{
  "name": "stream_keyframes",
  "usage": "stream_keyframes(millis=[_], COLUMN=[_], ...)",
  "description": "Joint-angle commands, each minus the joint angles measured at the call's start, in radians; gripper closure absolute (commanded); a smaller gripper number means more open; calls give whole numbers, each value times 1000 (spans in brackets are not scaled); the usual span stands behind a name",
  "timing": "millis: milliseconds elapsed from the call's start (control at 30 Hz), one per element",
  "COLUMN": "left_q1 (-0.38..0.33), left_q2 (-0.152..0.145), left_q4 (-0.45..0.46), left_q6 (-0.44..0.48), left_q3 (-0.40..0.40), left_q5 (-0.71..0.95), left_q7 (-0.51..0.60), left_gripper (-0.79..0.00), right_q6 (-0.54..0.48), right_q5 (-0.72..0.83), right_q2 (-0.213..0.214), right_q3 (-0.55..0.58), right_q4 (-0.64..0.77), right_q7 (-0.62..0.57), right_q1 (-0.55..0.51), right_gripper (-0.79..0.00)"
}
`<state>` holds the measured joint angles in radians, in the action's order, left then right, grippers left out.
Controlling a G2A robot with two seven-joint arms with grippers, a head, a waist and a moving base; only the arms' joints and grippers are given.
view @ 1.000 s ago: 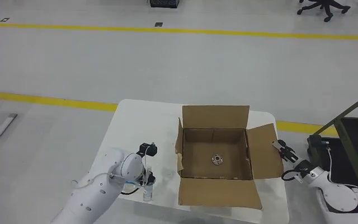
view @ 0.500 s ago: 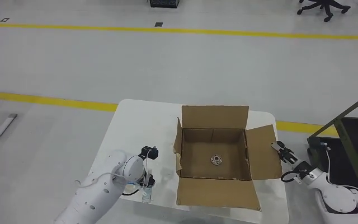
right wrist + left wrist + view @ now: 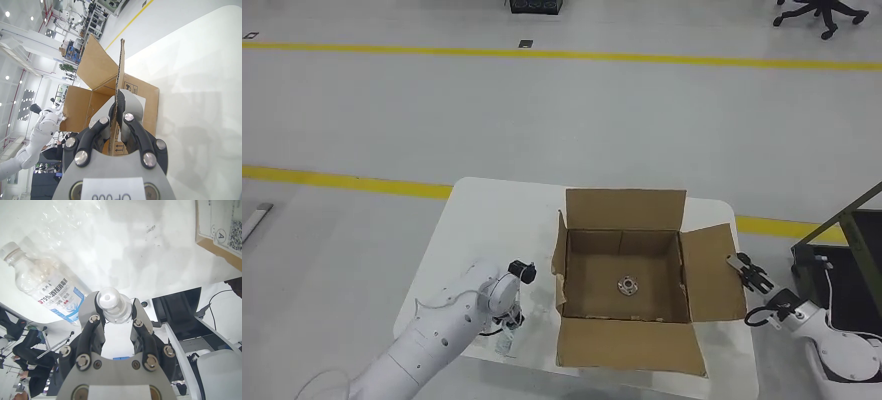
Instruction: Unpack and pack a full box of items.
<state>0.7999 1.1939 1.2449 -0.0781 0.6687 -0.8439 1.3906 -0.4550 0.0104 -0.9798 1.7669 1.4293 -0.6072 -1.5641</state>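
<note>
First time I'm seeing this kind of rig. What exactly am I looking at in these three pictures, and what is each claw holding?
It is a two-armed robot at a white table. The top picture looks down from a camera above its arms; the other two come from cameras on each wrist, looking along the claws. On the table stands an open cardboard box with one small round metal part inside. The left gripper is closed around a small clear bottle with a white cap; beside it a labelled bottle lies on the table. The right gripper pinches the box's side flap.
</note>
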Motion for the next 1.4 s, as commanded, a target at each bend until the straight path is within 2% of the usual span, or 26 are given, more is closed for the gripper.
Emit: stream_keyframes(millis=[0, 433, 467, 600, 633, 667, 700, 733, 767, 800, 1167, 1367], left_q1=[-14, -67, -69, -76, -78, -80, -82, -85, -87, -90, -93, -87], left_q2=[11, 63, 66, 77, 80, 83, 85, 87, 90, 92, 96, 79], left_q4=[-33, -198, -207, -234, -240, -245, -250, -255, -258, -261, -239, -139], left_q6=[8, -1, 2, 23, 23, 22, 20, 19, 19, 19, 5, -11], left_q3=[-18, -54, -56, -69, -72, -74, -75, -77, -78, -79, -58, -20], left_q5=[0, 28, 29, 22, 17, 17, 16, 11, 9, 7, -16, -65], left_q7=[-5, -57, -60, -73, -74, -76, -77, -76, -76, -74, -81, -74], left_gripper=[0, 0, -28, -52, -102, -200, -339, -640, -767, -785, -785, -785], right_q6=[1, 9, 9, 11, 12, 12, 13, 14, 14, 15, 29, 30], right_q5=[0, -10, -10, -13, -14, -14, -16, -16, -17, -17, -30, -38], right_q2=[0, 0, 0, 0, 0, 0, 0, 0, 0, 0, -1, 1], right_q3=[0, -2, -3, -4, -4, -4, -4, -4, -4, -6, -18, -7], right_q4=[0, 7, 8, 8, 9, 9, 9, 9, 10, 10, 17, 11], right_q7=[-1, -3, -3, -1, -1, 0, 0, 1, 1, 1, 2, 2], right_q1=[-1, 5, 5, 5, 5, 5, 5, 5, 6, 6, 16, 25], right_gripper=[0, 0, 0, 0, 0, 0, 0, 0, 0, 0, 0, 0])
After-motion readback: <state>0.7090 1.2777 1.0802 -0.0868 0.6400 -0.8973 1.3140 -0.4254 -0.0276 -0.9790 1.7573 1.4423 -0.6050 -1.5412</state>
